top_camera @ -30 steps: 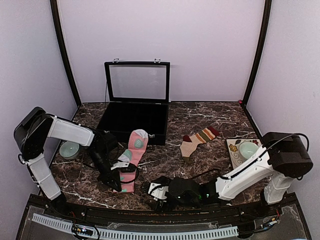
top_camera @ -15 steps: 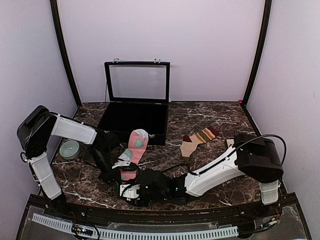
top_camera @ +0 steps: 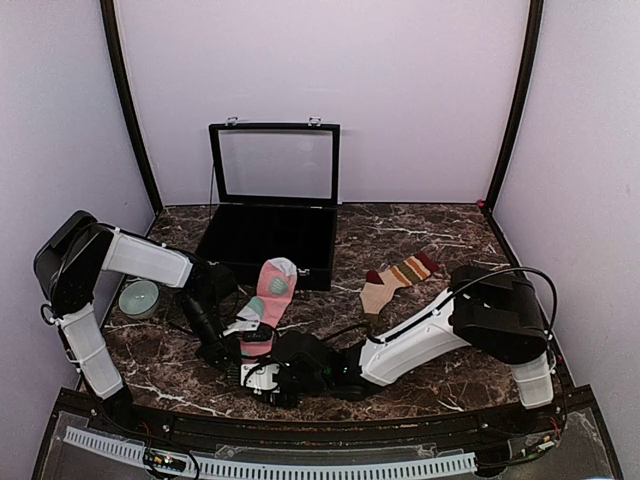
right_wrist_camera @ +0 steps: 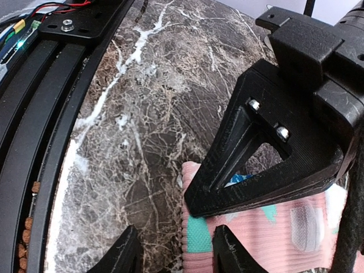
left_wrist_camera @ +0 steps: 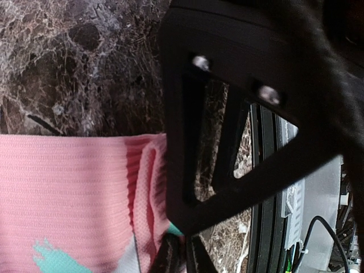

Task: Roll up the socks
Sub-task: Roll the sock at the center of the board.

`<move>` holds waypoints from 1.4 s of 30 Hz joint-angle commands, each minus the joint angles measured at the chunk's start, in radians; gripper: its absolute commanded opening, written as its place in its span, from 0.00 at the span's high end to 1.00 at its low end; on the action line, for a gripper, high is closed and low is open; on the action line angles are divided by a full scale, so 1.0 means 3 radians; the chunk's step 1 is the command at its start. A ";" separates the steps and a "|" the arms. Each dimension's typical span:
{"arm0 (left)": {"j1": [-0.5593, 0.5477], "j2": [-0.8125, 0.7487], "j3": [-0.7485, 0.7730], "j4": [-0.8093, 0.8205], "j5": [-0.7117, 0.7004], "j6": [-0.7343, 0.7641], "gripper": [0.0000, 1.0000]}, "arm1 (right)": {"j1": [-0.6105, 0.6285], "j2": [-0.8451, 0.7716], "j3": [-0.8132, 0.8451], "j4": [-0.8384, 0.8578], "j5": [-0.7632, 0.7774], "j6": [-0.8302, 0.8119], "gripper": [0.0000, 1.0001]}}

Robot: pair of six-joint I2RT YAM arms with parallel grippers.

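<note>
The pink sock point(top_camera: 270, 296) with mint-teal patches lies left of centre, toe toward the black case. My left gripper point(top_camera: 233, 350) is at its near end, and the left wrist view shows it point(left_wrist_camera: 183, 257) shut on a fold of the pink cuff point(left_wrist_camera: 145, 187). My right gripper point(top_camera: 258, 378) is open just in front of that end. In the right wrist view it point(right_wrist_camera: 177, 253) straddles the sock's edge point(right_wrist_camera: 199, 236), under the left gripper's black finger point(right_wrist_camera: 267, 165). The tan striped sock point(top_camera: 396, 277) lies flat to the right, untouched.
An open black case point(top_camera: 262, 240) with a glass lid stands at the back centre. A pale green bowl point(top_camera: 139, 298) sits at the left edge. The black frame rail point(top_camera: 330, 425) runs along the near edge. My right arm point(top_camera: 420, 335) stretches across the front.
My right arm has swung left along the front, bringing its gripper to the pink sock's near end. The left gripper has stayed at that end.
</note>
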 commanded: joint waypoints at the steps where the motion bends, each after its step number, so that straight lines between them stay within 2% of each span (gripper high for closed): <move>1: 0.0000 -0.0027 -0.0050 -0.0077 -0.0051 0.0093 0.90 | -0.0087 0.0089 0.0046 0.0048 -0.0003 0.0086 0.60; 8: 0.0003 -0.0106 -0.0065 -0.0101 -0.0042 0.0093 0.85 | -0.0125 0.0102 -0.0071 -0.0012 -0.0073 0.0250 0.74; 12: 0.0043 -0.0237 -0.0074 -0.0008 -0.0040 0.0008 0.65 | -0.0121 0.0125 -0.0070 -0.0060 -0.0106 0.0373 0.87; 14: 0.0085 -0.0321 -0.0098 0.0038 0.0093 -0.0024 0.44 | -0.0122 0.0133 -0.0069 -0.0101 -0.0142 0.0435 0.94; 15: 0.0106 -0.0359 -0.0107 0.0049 0.0120 -0.0032 0.38 | -0.0124 0.0141 -0.0069 -0.0133 -0.0159 0.0476 0.97; 17: 0.0147 -0.0439 -0.0133 0.0078 0.0141 -0.0073 0.33 | -0.0126 0.0157 -0.0064 -0.0228 -0.0188 0.0543 1.00; 32: 0.0324 -0.1271 -0.0538 0.0261 0.0011 0.0025 0.28 | -0.0303 0.0087 -0.0009 -0.0659 -0.0624 0.1183 1.00; 38: 0.0325 -0.1416 -0.0642 0.0369 0.0078 0.0087 0.32 | -0.0492 0.0181 0.0143 -0.0794 -0.1020 0.1775 1.00; 42: 0.0320 -0.1424 -0.0678 0.0385 0.0084 0.0190 0.39 | -0.0617 0.0262 0.0223 -0.0838 -0.1355 0.2192 1.00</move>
